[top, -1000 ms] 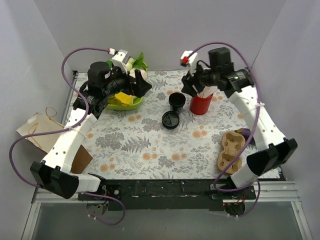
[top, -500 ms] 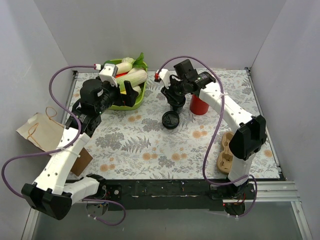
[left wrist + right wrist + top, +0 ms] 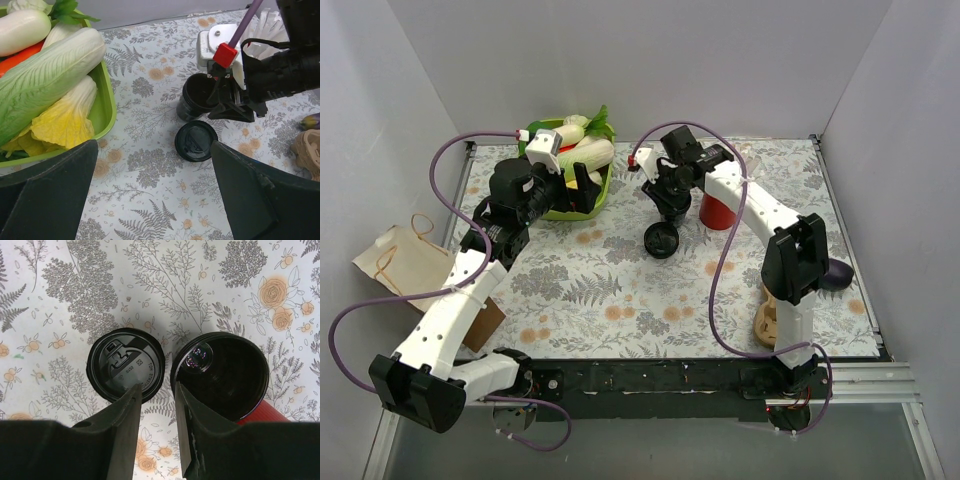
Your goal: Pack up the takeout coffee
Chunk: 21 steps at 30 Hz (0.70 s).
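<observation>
I find the left gripper spread wide and empty. The right gripper, narrowly parted and empty, hovers between cup and lid. The takeout coffee stands uncapped mid-table, just beside the red cup. I judge it light and crushable, so grip its wall gently. The lid lies alongside.

You see the right claw hanging over the black cup, just beside the red cup. The black lid lies apart on the floral surface, nearer you. Your left claw hangs over the green tray of vegetables.
</observation>
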{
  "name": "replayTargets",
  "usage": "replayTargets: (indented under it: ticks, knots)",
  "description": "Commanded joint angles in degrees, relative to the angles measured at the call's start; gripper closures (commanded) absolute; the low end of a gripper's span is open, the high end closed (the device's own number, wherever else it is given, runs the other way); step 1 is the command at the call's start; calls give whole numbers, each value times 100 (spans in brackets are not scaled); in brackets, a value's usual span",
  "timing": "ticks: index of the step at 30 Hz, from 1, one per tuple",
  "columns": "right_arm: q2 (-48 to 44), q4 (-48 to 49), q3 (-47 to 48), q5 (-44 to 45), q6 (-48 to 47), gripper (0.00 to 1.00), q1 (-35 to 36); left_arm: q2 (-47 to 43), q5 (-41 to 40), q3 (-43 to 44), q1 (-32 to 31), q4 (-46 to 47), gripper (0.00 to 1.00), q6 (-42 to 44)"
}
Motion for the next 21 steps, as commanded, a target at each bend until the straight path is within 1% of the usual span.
replayTargets:
  ticks: [1, 6, 16, 21]
  knots:
    - [168, -81, 359, 65, -129, 59, -93, -57, 80, 19, 14, 129, 2, -13]
    - [283, -55, 376, 39, -111, 60, -225, -48, 115, 19, 14, 147, 2, 13]
    - [415, -63, 402, -67, -155, 65, -304, 13, 177, 1, 49, 199, 2, -22]
    - [415, -151, 481, -461, -164, 65, -322, 22, 168, -25, 50, 191, 2, -22]
